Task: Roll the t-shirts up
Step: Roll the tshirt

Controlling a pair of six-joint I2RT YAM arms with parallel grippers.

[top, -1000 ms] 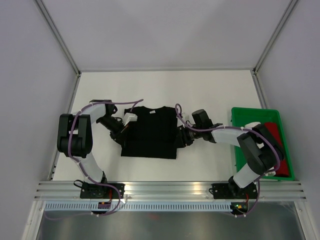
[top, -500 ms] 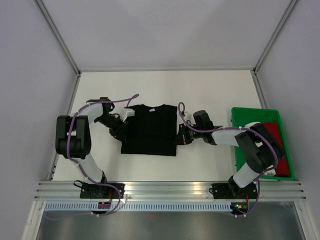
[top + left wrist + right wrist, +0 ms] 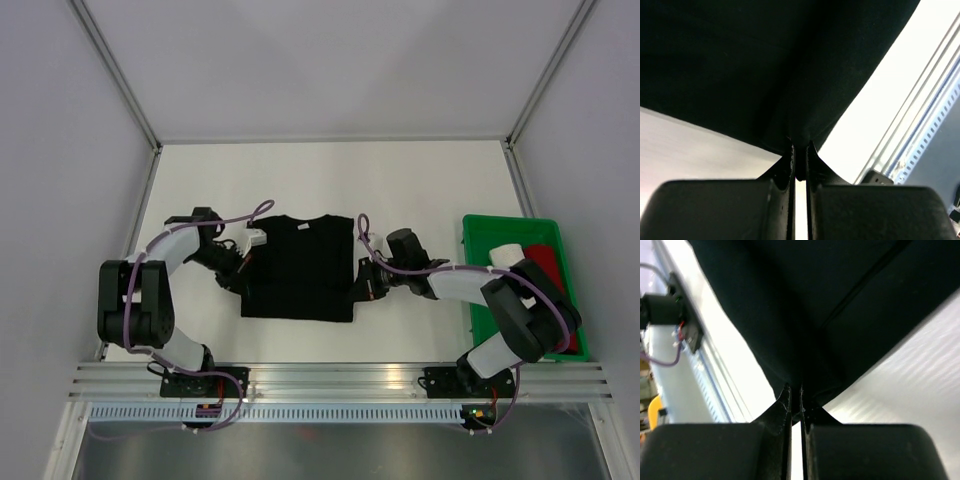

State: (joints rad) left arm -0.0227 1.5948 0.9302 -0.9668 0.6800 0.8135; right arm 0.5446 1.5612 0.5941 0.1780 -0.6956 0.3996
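One black t-shirt, flat, sleeves folded

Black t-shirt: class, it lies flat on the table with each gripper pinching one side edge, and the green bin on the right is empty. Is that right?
Not quite. The green bin is not empty: the top view shows a red roll and a white roll in it. The rest holds: the black t-shirt lies flat, pinched by the left gripper and right gripper.

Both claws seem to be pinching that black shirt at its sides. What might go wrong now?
Each gripper, left and right, holds only a thin edge of the black cloth t-shirt, so the fabric could slip out. If the arms pull unevenly, the shirt may skew or wrinkle on the white table, spoiling the roll.
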